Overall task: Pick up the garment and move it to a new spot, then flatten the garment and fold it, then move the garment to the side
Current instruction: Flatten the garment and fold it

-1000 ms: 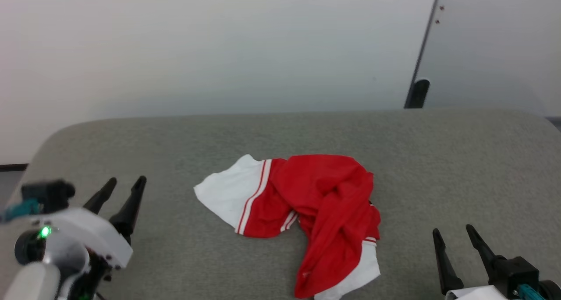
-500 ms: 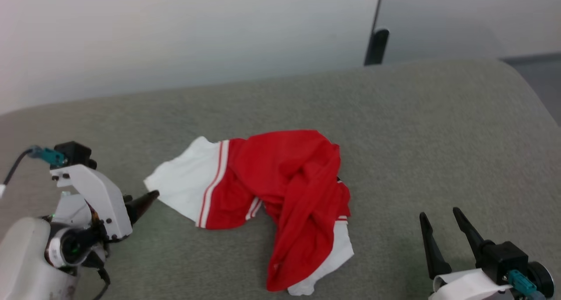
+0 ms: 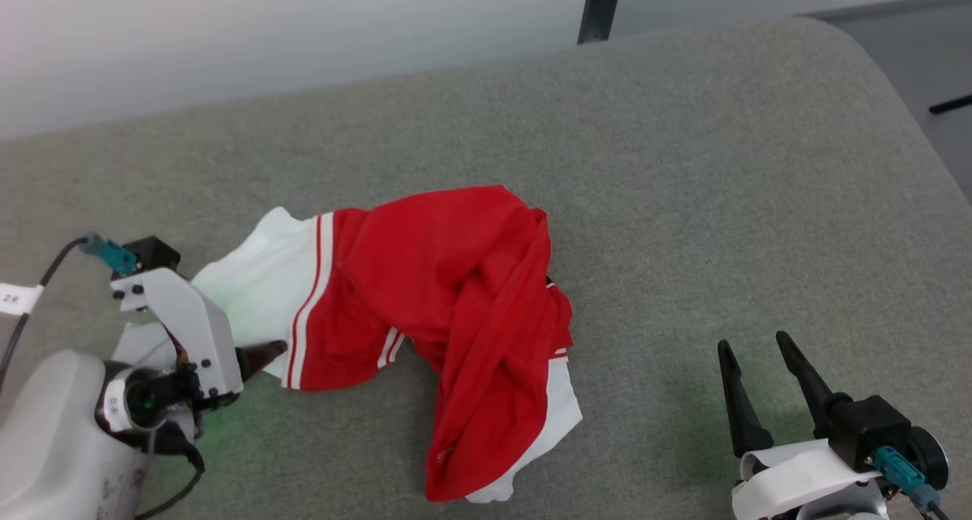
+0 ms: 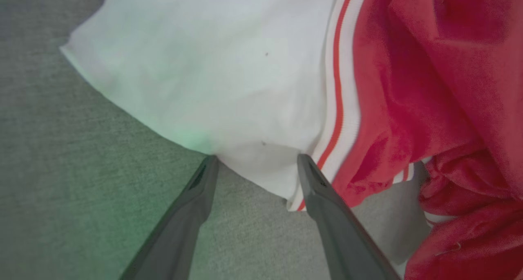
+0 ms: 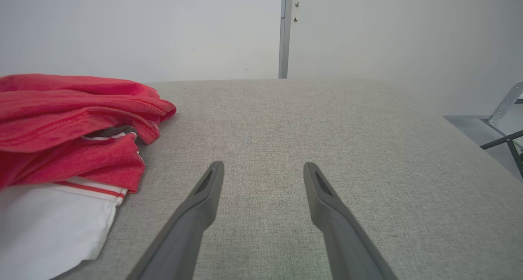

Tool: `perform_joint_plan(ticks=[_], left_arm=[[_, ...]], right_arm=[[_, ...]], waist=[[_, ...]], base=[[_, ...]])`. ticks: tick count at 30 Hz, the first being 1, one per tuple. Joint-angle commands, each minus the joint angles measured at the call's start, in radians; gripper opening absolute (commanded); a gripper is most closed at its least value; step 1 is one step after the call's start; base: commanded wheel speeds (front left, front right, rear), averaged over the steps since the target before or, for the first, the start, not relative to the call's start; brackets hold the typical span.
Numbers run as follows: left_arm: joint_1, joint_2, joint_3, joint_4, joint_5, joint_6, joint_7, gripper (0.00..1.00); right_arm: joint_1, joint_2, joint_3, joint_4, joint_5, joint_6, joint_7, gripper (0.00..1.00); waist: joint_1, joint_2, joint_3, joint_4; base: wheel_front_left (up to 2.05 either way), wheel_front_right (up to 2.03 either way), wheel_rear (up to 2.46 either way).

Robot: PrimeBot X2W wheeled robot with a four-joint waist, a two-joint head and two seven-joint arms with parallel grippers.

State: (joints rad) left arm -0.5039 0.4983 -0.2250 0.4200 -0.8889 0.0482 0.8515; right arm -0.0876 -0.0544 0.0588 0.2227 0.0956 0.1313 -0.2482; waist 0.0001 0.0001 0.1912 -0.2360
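Grey woven fabric covers the counter [image 3: 683, 201], which has a rounded far right corner and a pale wall [image 3: 304, 34] behind its back edge, where one dark upright post [image 3: 600, 4] stands. A wide bare stretch lies behind the garment and all along the robot's right side.

One soft red short-sleeved T-shirt [image 3: 440, 277] lies crumpled left of the counter's middle. Two white sleeve ends show: one [image 3: 258, 285] spread flat toward the left arm, the other [image 3: 554, 421] tucked under red folds at the near side.

The left jaws stand wide apart, clamped on nothing. Their two dark fingers [image 4: 188, 214] point at the flat white sleeve, with the tips right at its near hem. One tip is beside the red-and-white stripe trim [image 4: 339, 88]. Whether they press the cloth I cannot tell.

The right jaws also stand wide apart and hold nothing. Their two dark fingers [image 5: 331, 214] are over bare fabric, well apart from the T-shirt.
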Motion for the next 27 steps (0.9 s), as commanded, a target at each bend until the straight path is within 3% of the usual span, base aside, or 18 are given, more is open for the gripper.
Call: perform_joint_plan(ticks=[1,8,9,10,12,27], left_arm=[[-0.017,-0.004,-0.009,0.025,0.011,-0.006,-0.006,1.00],[-0.031,-0.023,-0.036,0.158,0.023,-0.018,-0.016,1.00],[-0.031,-0.032,-0.033,0.176,0.014,-0.022,-0.017,0.65],[-0.031,-0.032,-0.033,0.176,0.014,-0.022,-0.017,0.65],[-0.038,-0.041,-0.035,0.199,0.006,-0.034,-0.017,0.00],[-0.039,0.062,-0.030,0.200,0.042,-0.027,-0.015,0.00]], right_arm=[[-0.017,0.003,0.001,0.003,0.004,-0.001,-0.008,1.00],[-0.037,0.005,0.009,0.010,0.010,-0.001,-0.014,1.00],[-0.038,0.005,0.009,0.011,0.011,-0.001,-0.015,1.00],[-0.038,0.005,0.009,0.011,0.011,-0.001,-0.015,1.00],[-0.040,0.005,0.006,0.012,0.014,-0.001,-0.016,1.00],[-0.003,0.005,-0.026,0.015,-0.011,-0.001,-0.017,1.00]], waist=[[-0.0001,-0.0001,0.030,-0.017],[-0.0001,-0.0001,0.056,-0.027],[-0.0001,-0.0001,0.058,-0.027],[-0.0001,-0.0001,0.058,-0.027],[-0.0001,-0.0001,0.059,-0.026],[-0.0001,-0.0001,-0.008,0.062]], base=[[0.00,0.00,0.00],[0.00,0.00,0.00],[0.00,0.00,0.00],[0.00,0.00,0.00],[0.00,0.00,0.00],[0.00,0.00,0.00]])
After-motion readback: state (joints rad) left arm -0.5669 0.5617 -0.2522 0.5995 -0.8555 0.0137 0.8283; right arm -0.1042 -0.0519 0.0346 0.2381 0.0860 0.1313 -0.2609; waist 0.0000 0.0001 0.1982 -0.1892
